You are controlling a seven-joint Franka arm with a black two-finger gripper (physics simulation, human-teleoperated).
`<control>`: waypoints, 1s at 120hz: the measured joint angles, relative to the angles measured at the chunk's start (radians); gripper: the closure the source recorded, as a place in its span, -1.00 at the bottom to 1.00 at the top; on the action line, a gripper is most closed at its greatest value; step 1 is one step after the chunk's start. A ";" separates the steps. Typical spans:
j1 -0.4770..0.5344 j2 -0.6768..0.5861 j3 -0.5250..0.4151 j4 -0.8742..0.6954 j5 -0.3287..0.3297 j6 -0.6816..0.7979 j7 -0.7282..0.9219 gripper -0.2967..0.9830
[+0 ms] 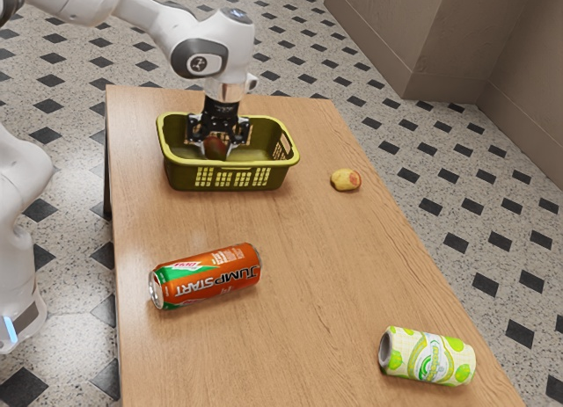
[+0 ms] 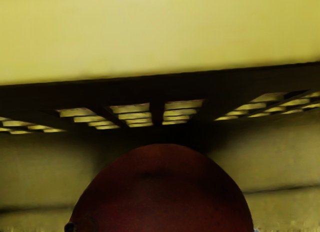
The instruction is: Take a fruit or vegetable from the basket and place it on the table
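Observation:
Down inside the olive-green basket [image 1: 180, 174] at the back of the table is my black gripper [image 1: 216, 141]. A dark reddish-brown round fruit or vegetable [image 1: 215, 147] is at the gripper's lower end, partly covered by it. In the wrist view the same dark red round thing [image 2: 162, 192] lies large at the lower edge, directly under my hand, with the basket's slotted wall [image 2: 156, 104] beyond it. The basket's front wall hides its floor and the underside of the fruit.
A yellow and reddish fruit [image 1: 346, 179] lies on the table [image 1: 308, 249] to the basket's right in the exterior view. An orange Jumpstart can [image 1: 207, 275] lies on its side nearer the camera, and a green and white can [image 1: 428, 356] lies at the near right.

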 joint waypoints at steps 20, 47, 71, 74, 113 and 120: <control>-0.009 -0.013 -0.006 0.006 -0.004 -0.007 0.017 0.12; -0.025 -0.046 -0.016 0.028 -0.011 -0.037 0.041 0.21; -0.028 -0.080 -0.124 0.077 -0.045 -0.085 0.066 0.21; -0.027 -0.084 -0.148 0.087 -0.052 -0.093 0.069 0.21; -0.025 -0.089 -0.402 0.164 -0.148 -0.173 0.098 0.20; -0.027 -0.068 -0.441 0.180 -0.172 -0.179 0.102 0.21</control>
